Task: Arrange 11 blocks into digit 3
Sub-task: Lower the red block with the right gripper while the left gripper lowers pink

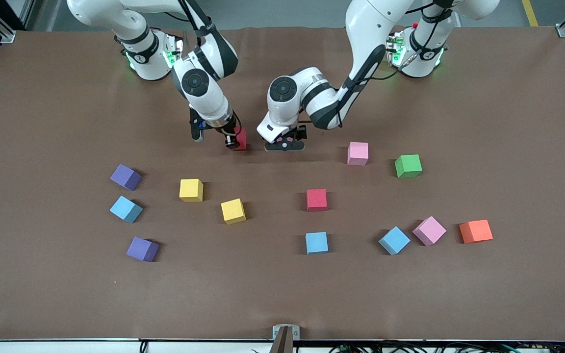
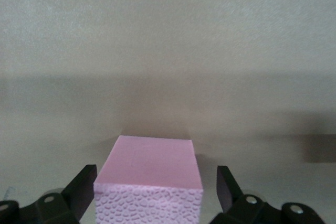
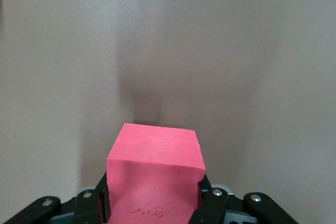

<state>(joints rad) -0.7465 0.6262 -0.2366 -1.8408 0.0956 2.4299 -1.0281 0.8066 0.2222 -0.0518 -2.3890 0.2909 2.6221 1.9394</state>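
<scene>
My right gripper (image 1: pixel 232 141) is shut on a red block (image 3: pixel 155 174), held low over the table near the robots' bases. Beside it my left gripper (image 1: pixel 285 145) stands open around a pink block (image 2: pixel 149 171) that rests on the table; its fingers (image 2: pixel 84 187) are apart from the block's sides. In the front view the left hand hides that pink block. Loose blocks lie nearer the front camera: two yellow (image 1: pixel 191 189), red (image 1: pixel 316 199), three light blue (image 1: pixel 317 242), two pink (image 1: pixel 357 153) and two purple (image 1: pixel 126 177). No digit 3 is in view.
A green cube (image 1: pixel 408 165) sits beside the pink block toward the left arm's end. An orange cube (image 1: pixel 476 231) lies next to another pink block (image 1: pixel 429 230). Brown table cover (image 1: pixel 282 304) runs bare along the front edge.
</scene>
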